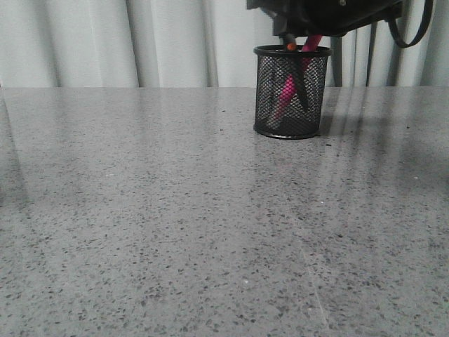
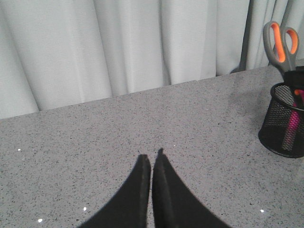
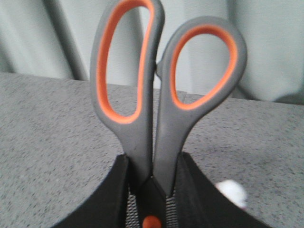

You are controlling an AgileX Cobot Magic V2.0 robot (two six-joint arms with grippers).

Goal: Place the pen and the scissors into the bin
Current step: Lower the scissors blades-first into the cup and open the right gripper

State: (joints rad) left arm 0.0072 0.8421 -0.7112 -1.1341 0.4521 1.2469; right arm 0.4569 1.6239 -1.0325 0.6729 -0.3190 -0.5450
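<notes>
The pen [image 1: 287, 91] stands inside the bin [image 1: 291, 116], leaning, its pink body showing through the mesh. The scissors [image 3: 156, 99] are blades-down in the bin too, handles upright above its rim, and the right fingers [image 3: 152, 190] are closed on them just below the loops, near the orange pivot. So the last step looks in hand: the scissors are lowered in but not let go. The next move, as I judge it, calls for parting those fingers and drawing the hand straight back, so that the handles are not caught and the light bin is not tipped.

The left fingers [image 2: 152, 190] are pressed together, holding nothing, well apart from the bin over bare surface [image 1: 175, 225].

The bin stands near the surface's far edge, with the curtain [image 2: 118, 42] just behind it. Above the bin the right arm fills the space; in front of the bin there is much open room.
</notes>
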